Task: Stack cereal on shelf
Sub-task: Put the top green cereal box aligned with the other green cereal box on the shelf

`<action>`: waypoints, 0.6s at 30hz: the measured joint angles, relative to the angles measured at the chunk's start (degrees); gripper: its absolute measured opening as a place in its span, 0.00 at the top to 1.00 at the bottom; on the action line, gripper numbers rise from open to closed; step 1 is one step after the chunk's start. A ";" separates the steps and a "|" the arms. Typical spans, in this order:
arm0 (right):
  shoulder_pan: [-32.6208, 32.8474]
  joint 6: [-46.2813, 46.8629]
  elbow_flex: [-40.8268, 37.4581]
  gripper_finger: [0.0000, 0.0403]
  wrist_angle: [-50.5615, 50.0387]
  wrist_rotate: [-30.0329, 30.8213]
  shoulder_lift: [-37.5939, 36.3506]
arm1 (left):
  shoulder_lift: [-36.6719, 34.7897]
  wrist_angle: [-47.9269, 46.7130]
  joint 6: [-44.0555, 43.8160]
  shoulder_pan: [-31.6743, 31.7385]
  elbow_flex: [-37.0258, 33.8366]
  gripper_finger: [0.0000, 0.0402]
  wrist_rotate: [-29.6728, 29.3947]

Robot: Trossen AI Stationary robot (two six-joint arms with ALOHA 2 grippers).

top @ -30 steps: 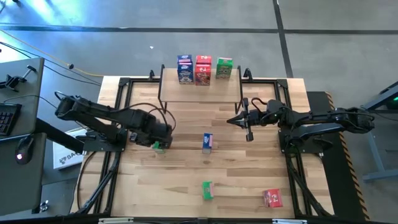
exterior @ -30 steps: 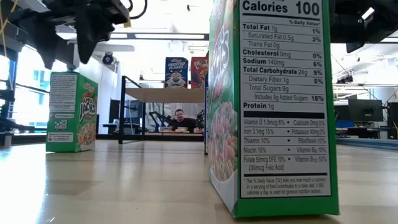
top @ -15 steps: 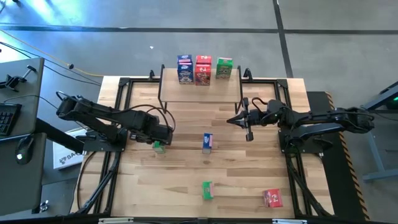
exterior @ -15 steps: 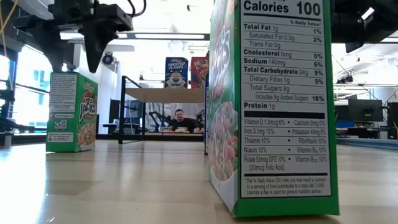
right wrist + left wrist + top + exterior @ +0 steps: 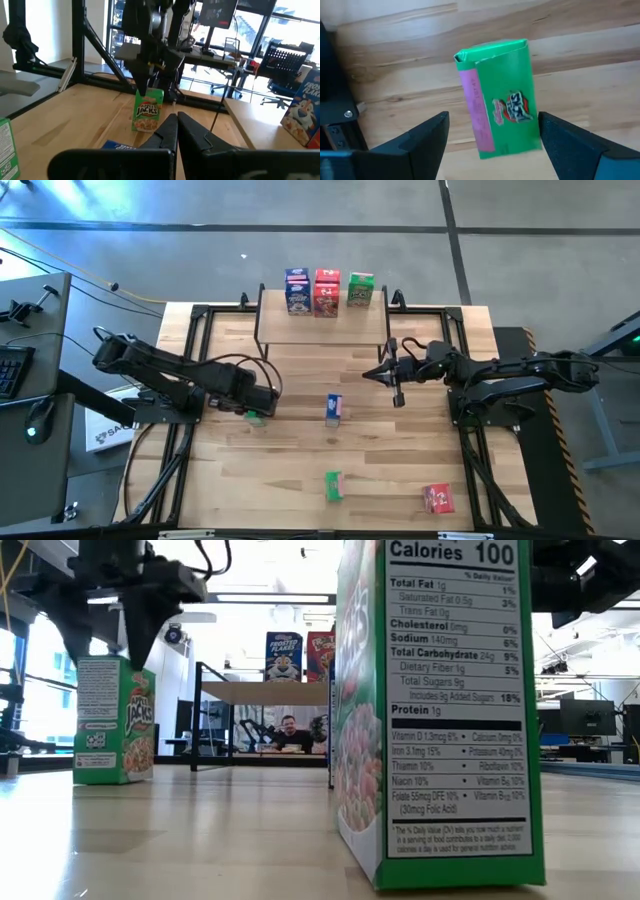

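The left end effector [image 5: 490, 131] hangs spread over the green box [image 5: 256, 416] at the bench's [image 5: 300, 460] nine o'clock and should drop squarely before pinching; the right end effector [image 5: 384, 373] waits clenched.

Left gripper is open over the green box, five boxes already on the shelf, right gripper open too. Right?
Not quite: the right gripper is shut, its fingers pressed together in the right wrist view. The rest holds: the left gripper is open over the green box, and five boxes stand on the shelf.
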 joint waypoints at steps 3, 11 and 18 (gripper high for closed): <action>0.00 0.10 0.00 1.00 -0.08 0.02 0.00 | 0.00 0.51 -0.05 -0.12 -1.28 0.27 0.36; 0.00 0.11 0.01 1.00 -0.02 0.02 0.00 | -0.03 0.43 4.12 -0.10 -1.32 0.30 -1.83; 0.00 0.67 0.02 1.00 -0.95 0.17 0.00 | -0.34 0.48 12.03 0.27 -1.32 0.40 -2.73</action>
